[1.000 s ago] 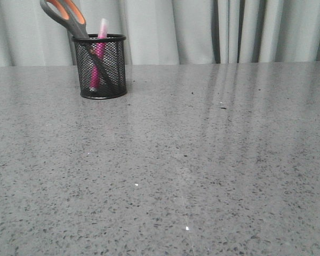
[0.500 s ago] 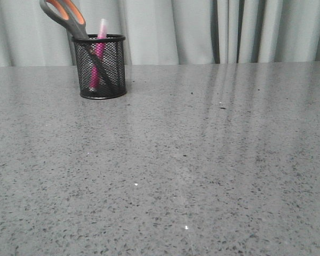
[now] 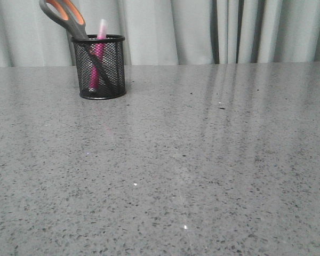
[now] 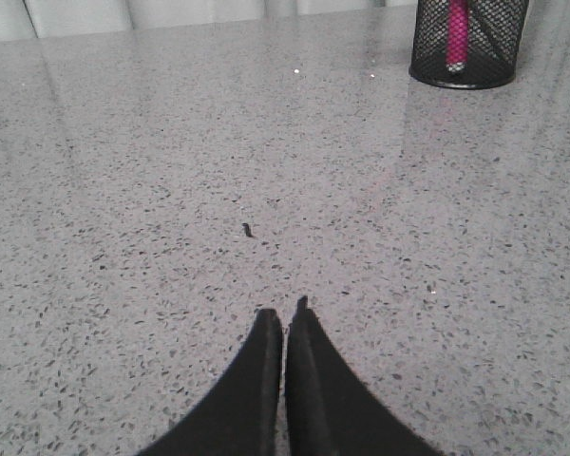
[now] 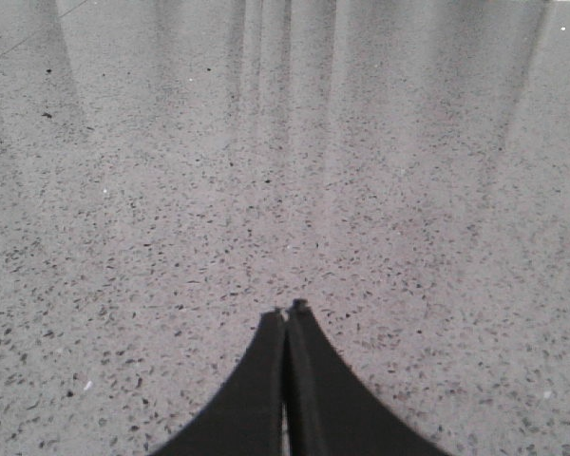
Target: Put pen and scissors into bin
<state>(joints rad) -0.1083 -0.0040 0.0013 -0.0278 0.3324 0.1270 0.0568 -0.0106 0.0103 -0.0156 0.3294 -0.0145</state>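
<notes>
The pen (image 3: 100,50) and scissors (image 3: 69,21) are standing in the bin (image 3: 98,66) at the counter's (image 3: 202,160) far left, while both arms' jaws are sitting pressed together, holding nothing, well away.

Left claw (image 4: 284,318) closed, holding nothing, over the speckled table (image 4: 171,190); well apart, the bin (image 4: 467,43) holds the pen (image 4: 455,33).

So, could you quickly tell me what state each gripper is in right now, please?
Left gripper: closed, holding nothing.
Right gripper: closed, holding nothing.
</notes>
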